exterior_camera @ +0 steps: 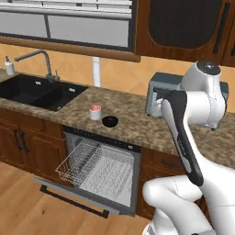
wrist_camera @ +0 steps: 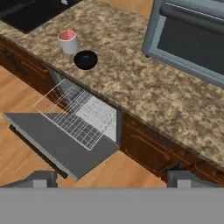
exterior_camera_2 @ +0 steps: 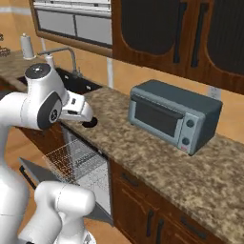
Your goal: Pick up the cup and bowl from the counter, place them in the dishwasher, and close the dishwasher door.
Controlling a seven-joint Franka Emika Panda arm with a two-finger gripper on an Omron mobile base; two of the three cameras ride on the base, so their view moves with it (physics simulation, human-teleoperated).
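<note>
My gripper (wrist_camera: 111, 178) hangs wide open and empty; the cup (wrist_camera: 68, 41) and bowl (wrist_camera: 85, 60) wait near the counter (wrist_camera: 131, 83) front edge, above the open dishwasher (wrist_camera: 83, 120), handy for loading.

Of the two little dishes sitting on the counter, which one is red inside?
The cup, the taller, pale-sided one nearer the sink. The bowl beside it is black all over, and lower.
</note>
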